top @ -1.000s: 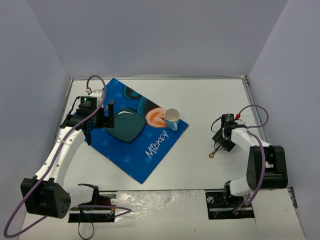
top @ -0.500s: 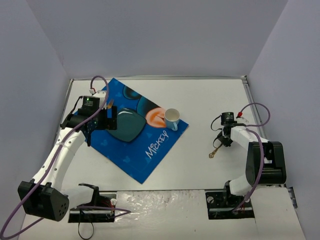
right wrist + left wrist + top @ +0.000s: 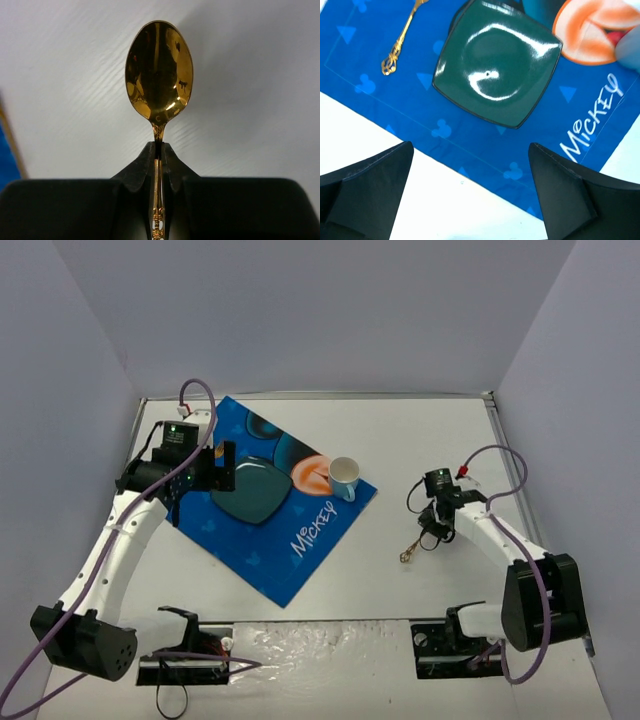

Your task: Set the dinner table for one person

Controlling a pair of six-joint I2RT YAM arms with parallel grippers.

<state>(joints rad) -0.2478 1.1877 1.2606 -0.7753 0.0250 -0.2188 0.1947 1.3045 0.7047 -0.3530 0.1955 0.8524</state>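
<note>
The white dinner table (image 3: 450, 440) carries a blue Mickey placemat (image 3: 300, 540). On it sit a dark green square plate (image 3: 252, 490) and a white cup (image 3: 344, 476) with a blue handle. My left gripper (image 3: 220, 470) is open and empty, hovering by the plate's left side. In the left wrist view the gripper (image 3: 470, 195) is over the placemat's edge (image 3: 485, 145), with the plate (image 3: 495, 62) ahead and a gold utensil (image 3: 402, 40) lying left of it. My right gripper (image 3: 433, 530) is shut on a gold spoon (image 3: 409, 555) above bare table. The spoon's bowl (image 3: 159, 72) sticks out past the gripper (image 3: 159, 149).
The walls close in on the table at the back and both sides. The metal edge rail (image 3: 505, 455) runs along the right side. Both arm bases (image 3: 190, 655) stand at the near edge. The cup shows blurred at the right edge of the left wrist view (image 3: 630, 45).
</note>
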